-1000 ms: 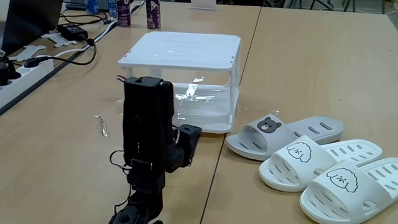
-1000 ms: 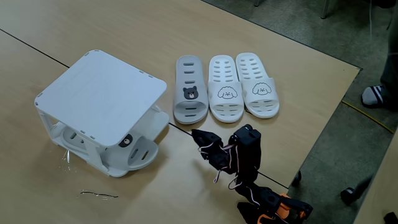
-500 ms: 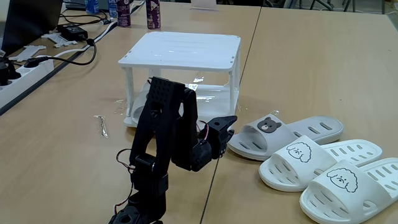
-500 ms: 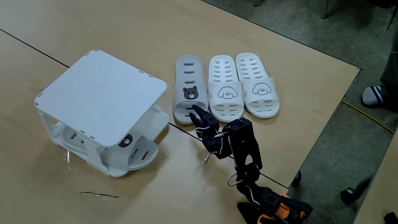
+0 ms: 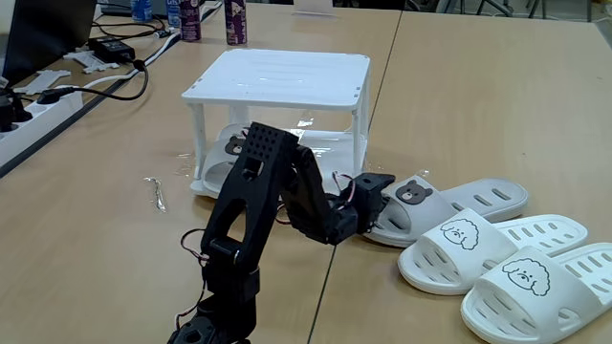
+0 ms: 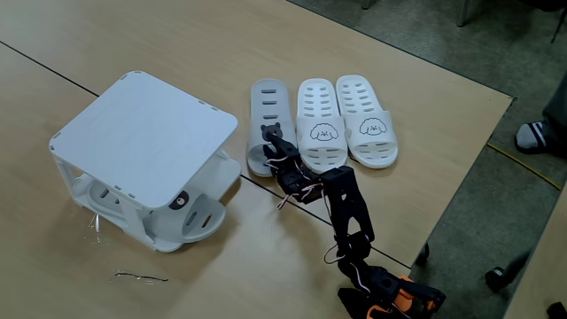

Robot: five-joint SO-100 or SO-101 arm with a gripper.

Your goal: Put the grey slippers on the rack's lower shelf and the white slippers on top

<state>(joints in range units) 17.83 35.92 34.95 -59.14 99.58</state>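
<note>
You can see the rack is white plastic with a flat, solid top, and its lower shelf is shiny and throws back light. The grey slippers and the white slippers look like soft, dull rubber. The table is smooth, pale wood. The arm looks like rough black plastic, maybe printed.

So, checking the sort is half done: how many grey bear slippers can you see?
2. One grey slipper lies on the rack's lower shelf; the other is on the table beside the white slippers, at the gripper.
</note>
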